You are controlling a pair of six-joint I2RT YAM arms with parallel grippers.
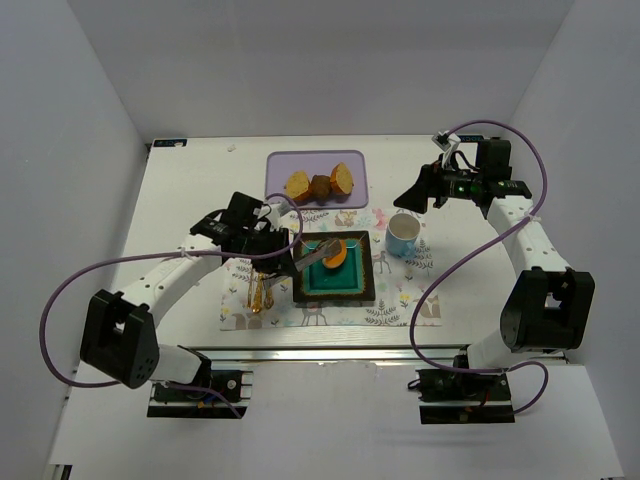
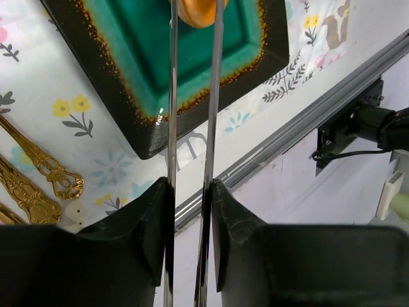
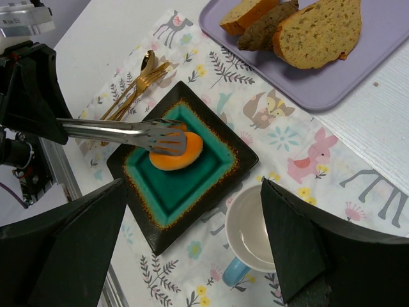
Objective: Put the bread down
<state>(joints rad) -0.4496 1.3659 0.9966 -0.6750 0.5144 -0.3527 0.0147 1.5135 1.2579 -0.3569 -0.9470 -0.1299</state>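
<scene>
Here smooth oval bread (image 3: 179,160) sits between metal tongs (image 3: 115,130) on square plate (image 3: 171,193).

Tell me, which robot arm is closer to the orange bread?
Left. The left end effector holds tongs whose tips touch the bread on the plate. The right end effector hangs open past the blue cup, well apart from the bread.

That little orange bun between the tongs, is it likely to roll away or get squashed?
The bun looks smooth and oval, so it may slip or roll if nudged. Being small bread, it is probably light. The tongs pinch it without visible denting, so it seems fairly firm.
</scene>
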